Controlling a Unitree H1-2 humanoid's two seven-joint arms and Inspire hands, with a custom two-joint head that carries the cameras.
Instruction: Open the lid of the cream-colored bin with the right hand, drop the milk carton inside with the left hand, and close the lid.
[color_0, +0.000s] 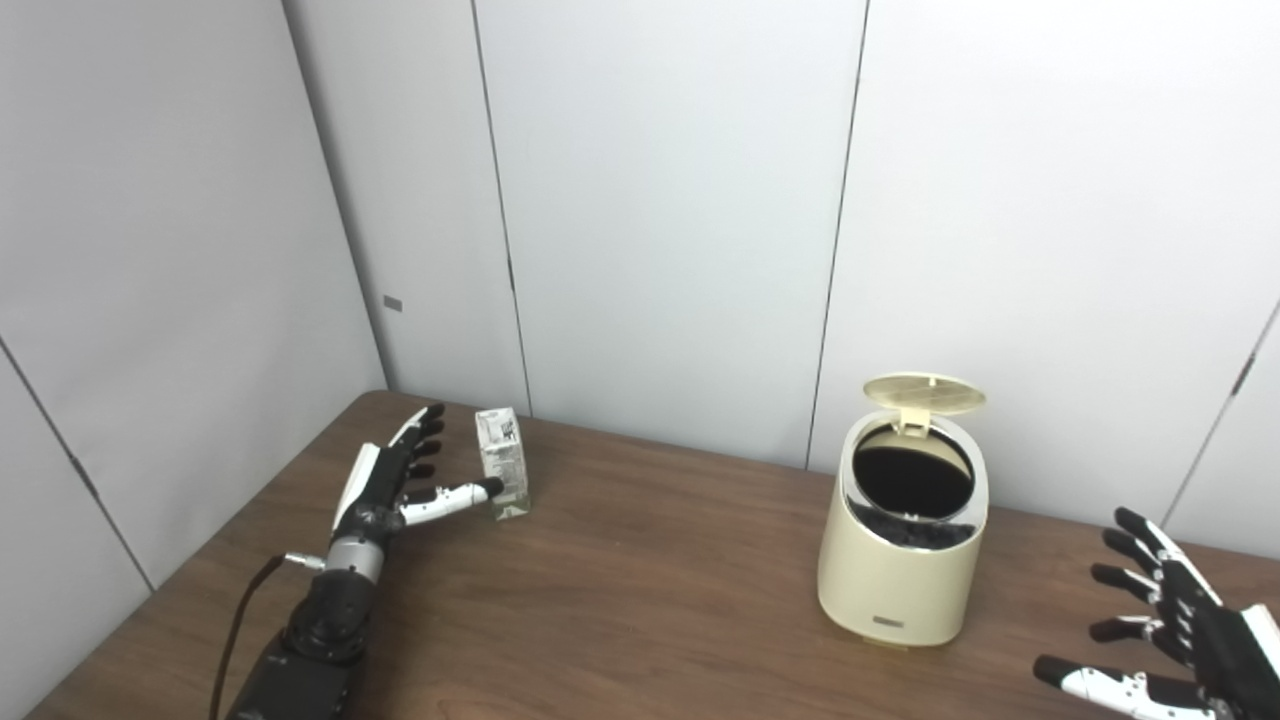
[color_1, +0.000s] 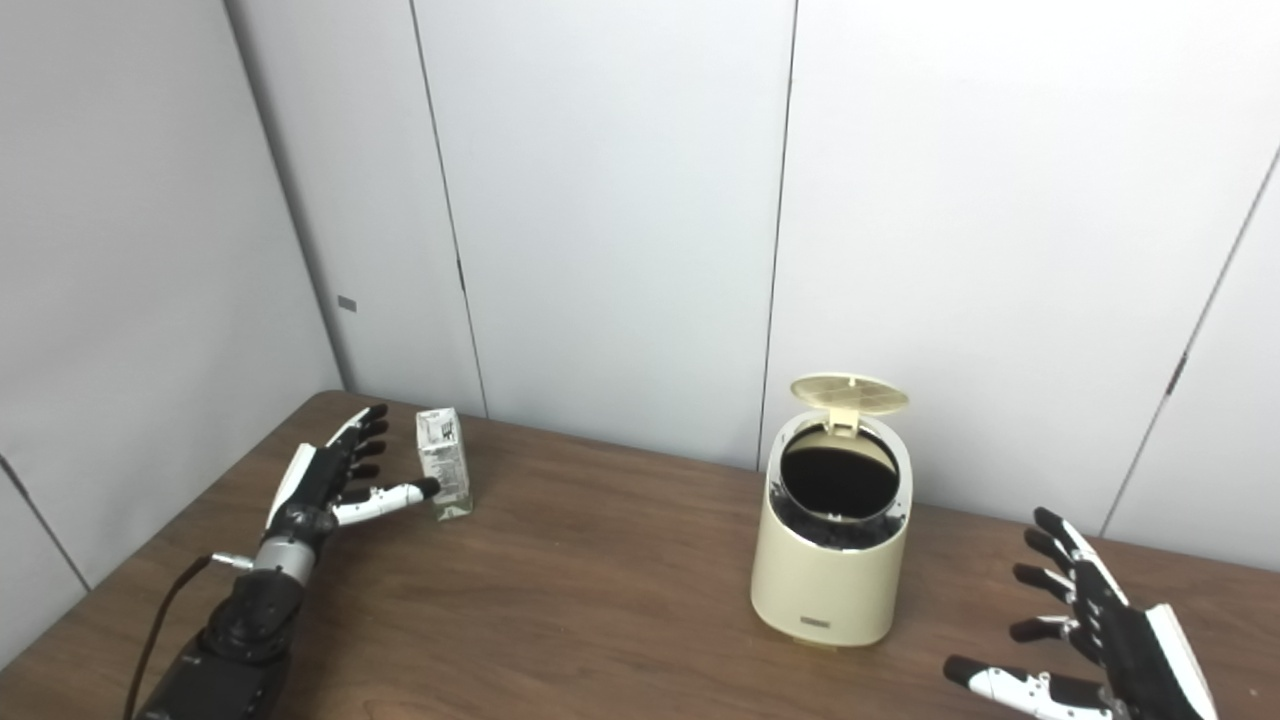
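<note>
The cream-colored bin stands on the right half of the wooden table, its round lid flipped up and the dark inside showing. A small white and green milk carton stands upright at the far left. My left hand is open right beside the carton on its left, fingers spread, with the thumb tip touching or nearly touching the carton's lower front. My right hand is open at the lower right, well apart from the bin, holding nothing.
The brown wooden table runs up to grey wall panels at the back and left. A black cable trails along my left forearm. Bare tabletop lies between the carton and the bin.
</note>
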